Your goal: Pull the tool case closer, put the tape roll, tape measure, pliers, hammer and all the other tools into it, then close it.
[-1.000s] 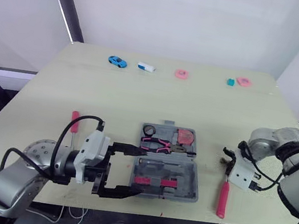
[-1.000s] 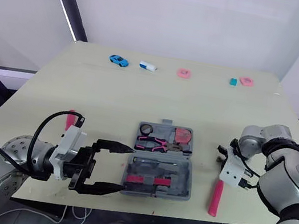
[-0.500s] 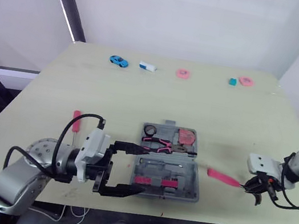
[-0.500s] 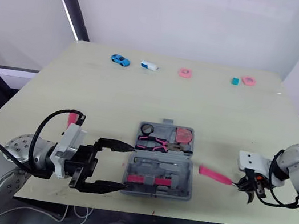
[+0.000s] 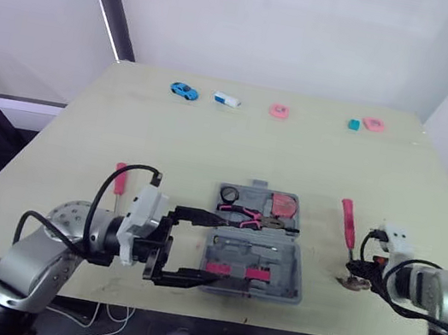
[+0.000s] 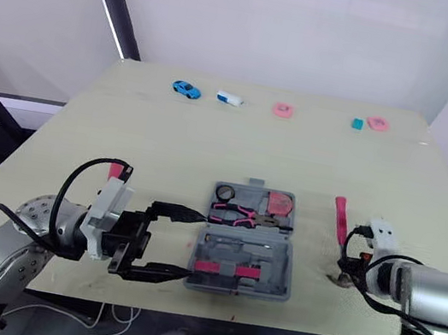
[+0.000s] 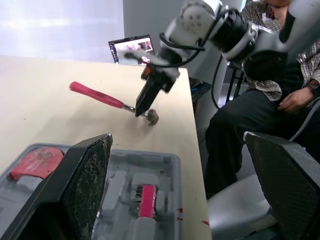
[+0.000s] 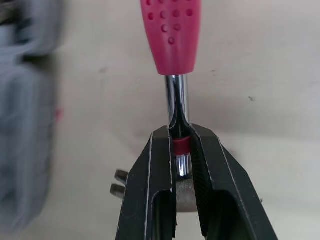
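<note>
My right end effector (image 8: 178, 140) is pinched on the hammer (image 8: 172, 35), clamping the bare steel shank just above the head, below the pink grip. The head sits at or just off the tabletop (image 5: 211, 143); can't tell contact. The hammer's long axis runs away from me, handle toward the far edge, roughly parallel to the right side of the tool case (image 5: 258, 245). The case lies to the left of this end effector, near but apart, open flat. The right arm is the nearer one and has the hammer; the next move looks like letting it down on the table here, then gripping it again. I judge the handle must swing crosswise to match the long slot in the case's middle row. In the case: tape roll (image 5: 230, 194), tape measure (image 5: 284, 205), pliers (image 5: 246, 216). My left end effector (image 5: 214, 247) is spread wide, tips at the case's left edge, nothing held; contact unclear. A red screwdriver (image 5: 121, 177) lies on the tabletop well left of the case, closer to my left arm.
</note>
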